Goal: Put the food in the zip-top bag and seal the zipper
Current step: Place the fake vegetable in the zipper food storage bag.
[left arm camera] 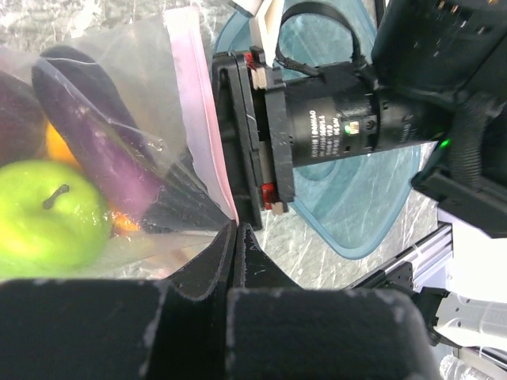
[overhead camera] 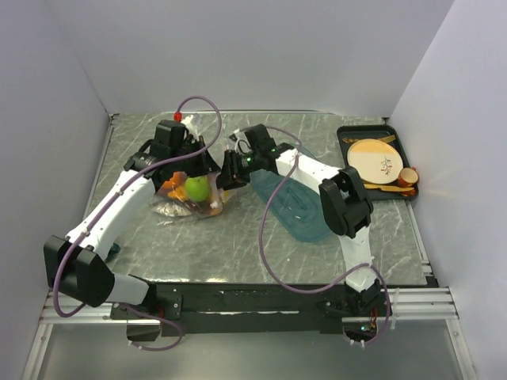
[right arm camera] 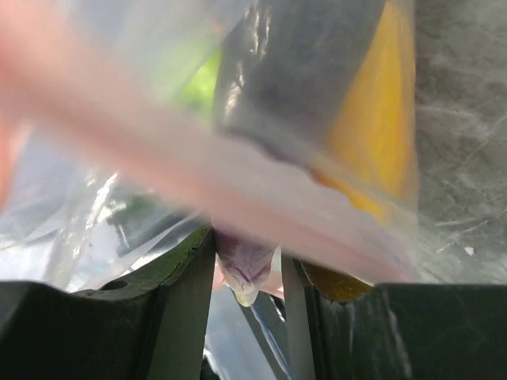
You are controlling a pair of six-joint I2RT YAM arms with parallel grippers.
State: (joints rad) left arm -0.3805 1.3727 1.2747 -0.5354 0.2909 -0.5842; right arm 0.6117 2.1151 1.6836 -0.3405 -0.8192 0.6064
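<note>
Over at 9 o'clock on the table [overhead camera: 238, 245], the left gripper [left arm camera: 234, 237] is pinched on the zipper [left arm camera: 198, 119] of the bag [overhead camera: 170, 210] from 12, right gripper [right arm camera: 245, 269] clamping it at 3, food [left arm camera: 47, 214] inside.

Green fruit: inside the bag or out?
Inside. Left wrist view shows the green fruit behind the bag's clear film, beside a purple piece.

A teal tray [overhead camera: 310, 220]; black tray [overhead camera: 342, 146] bearing plate [overhead camera: 374, 158], cup [overhead camera: 407, 176].

food [overhead camera: 196, 188] inside zip-top bag [overhead camera: 170, 207], tray [overhead camera: 305, 222] to its right, plate [overhead camera: 372, 158] far right
</note>
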